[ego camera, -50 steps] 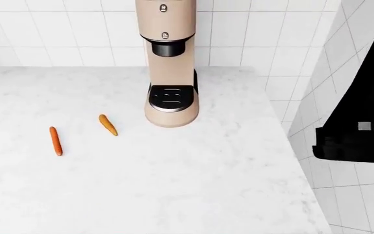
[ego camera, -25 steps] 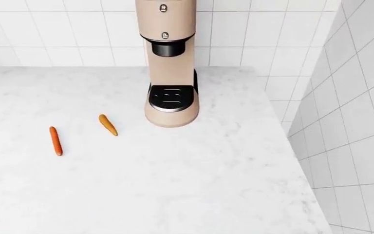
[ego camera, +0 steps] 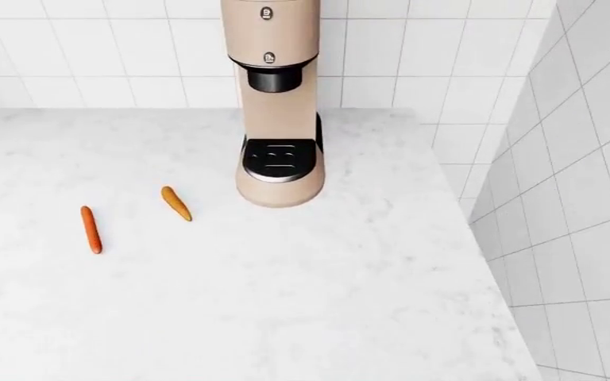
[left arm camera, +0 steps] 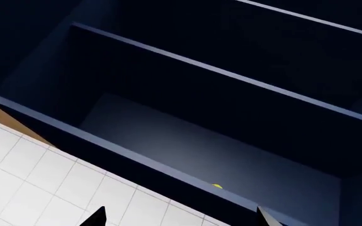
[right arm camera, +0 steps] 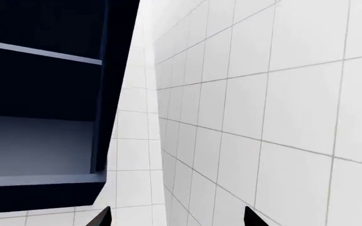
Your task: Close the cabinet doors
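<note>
On the counter point(ego camera: 283, 302), the coffee machine point(ego camera: 276, 103) stands at the back, against the rear wall point(ego camera: 104, 48) and right of centre. Two carrots lie to its left and nearer the front: one carrot point(ego camera: 175, 203) close to the machine, the other carrot point(ego camera: 91, 229) farther left. A side wall point(ego camera: 581, 159) bounds the counter on the right. The cabinet point(left arm camera: 187, 122) hangs open above the tiles, with a shelf point(left arm camera: 225, 73) across its inside.

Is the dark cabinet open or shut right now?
Open. Both wrist views look straight into the cabinet: its shelf and dark interior are exposed, with no door across them. The doors themselves are not in view.
</note>
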